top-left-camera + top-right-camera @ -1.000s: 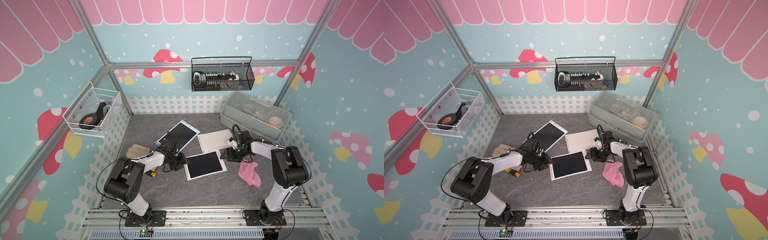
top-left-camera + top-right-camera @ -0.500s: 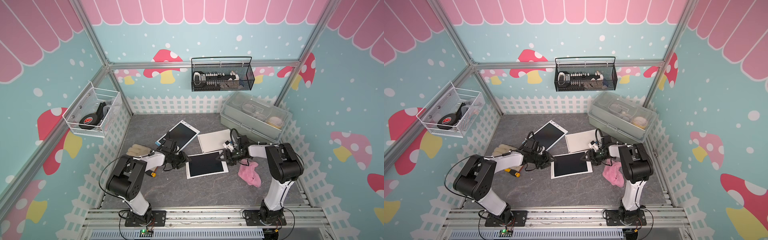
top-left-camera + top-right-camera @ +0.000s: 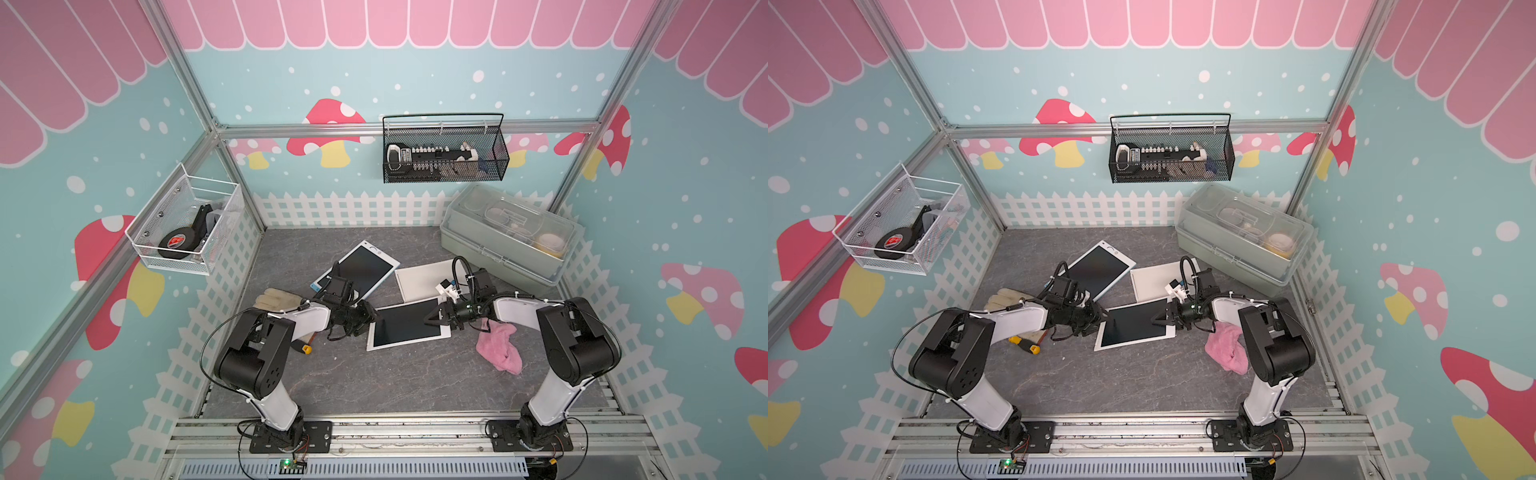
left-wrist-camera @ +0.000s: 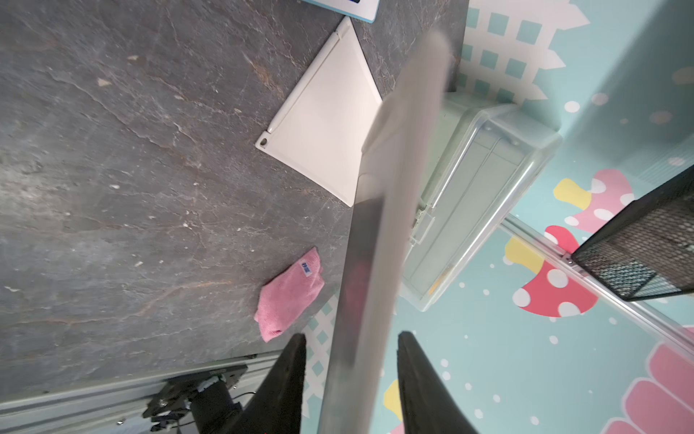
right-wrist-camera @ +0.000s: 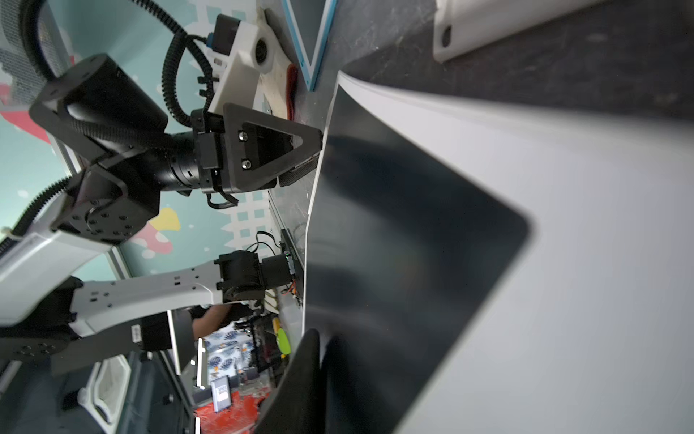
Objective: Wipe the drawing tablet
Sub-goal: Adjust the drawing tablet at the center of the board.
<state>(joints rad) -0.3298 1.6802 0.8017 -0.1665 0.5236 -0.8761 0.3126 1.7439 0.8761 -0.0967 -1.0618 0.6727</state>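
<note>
Change over the last second: right gripper (image 3: 430, 320) has swung in from beside the white board (image 3: 419, 279). Its jaws, apart half a second ago, now pinch the right edge of the drawing tablet (image 3: 405, 328). Left gripper (image 3: 372, 318) hasn't moved: jaws partly apart, straddling the tablet's left edge. Left wrist view shows gaps between both fingers (image 4: 296, 370) and that edge. Tablet is in nearly the same spot, screen up, mid-table between the two arms; can't tell if it's lifted. Pink cloth (image 3: 498, 348) lies loose on the table (image 3: 374, 390), just right of the tablet, beside the right forearm.

Surface: dark grey stone-look top, white picket fence round it, teal mushroom walls. Black mesh basket (image 3: 444, 154) hangs on the back wall, white wire basket (image 3: 187, 232) on the left wall.

Clearance: blue-edged tablet (image 3: 365, 270) and the white board sit close behind, board's front corner right at the tablet's back edge. Grey lidded box (image 3: 503, 239) fills the back right corner. Glove (image 3: 276, 299) and screwdriver (image 3: 305, 348) lie by the left arm. Open tabletop runs from the tablet forward to the rail.
</note>
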